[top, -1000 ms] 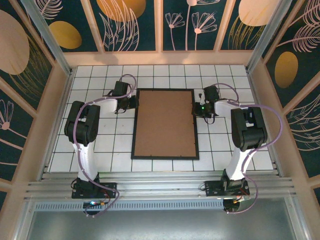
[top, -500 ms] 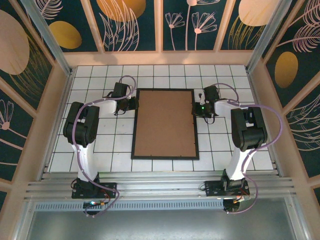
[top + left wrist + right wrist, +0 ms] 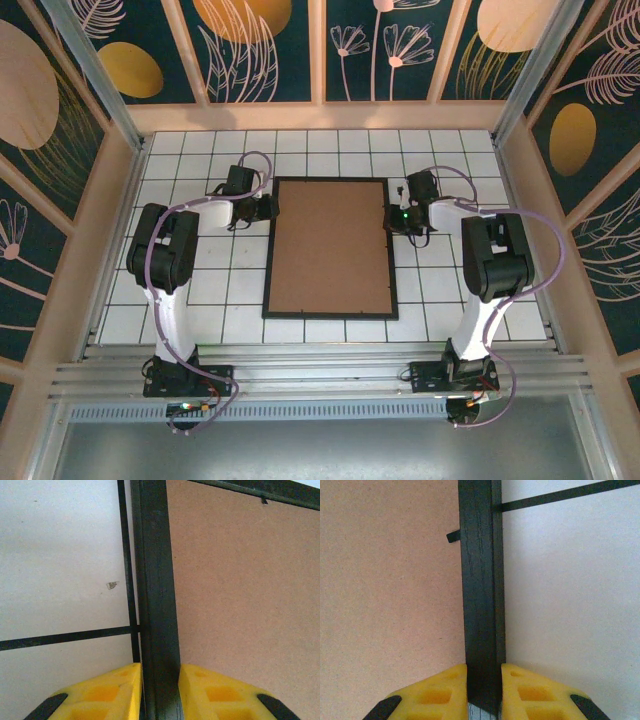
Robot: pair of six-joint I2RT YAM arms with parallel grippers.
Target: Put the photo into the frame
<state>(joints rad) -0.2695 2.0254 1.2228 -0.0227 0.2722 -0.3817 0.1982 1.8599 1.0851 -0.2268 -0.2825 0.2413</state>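
Frame (image 3: 330, 315) flat, long axis near-far; left hand (image 3: 160, 680), right hand (image 3: 484, 680) each clamp it.

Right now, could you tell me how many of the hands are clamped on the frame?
2. The left hand pinches the left rail of the frame, toward its far end; the right hand pinches the right rail roughly opposite.

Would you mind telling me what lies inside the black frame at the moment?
A brown backing board fills the frame edge to edge. Whatever lies beneath the board is covered and cannot be seen.
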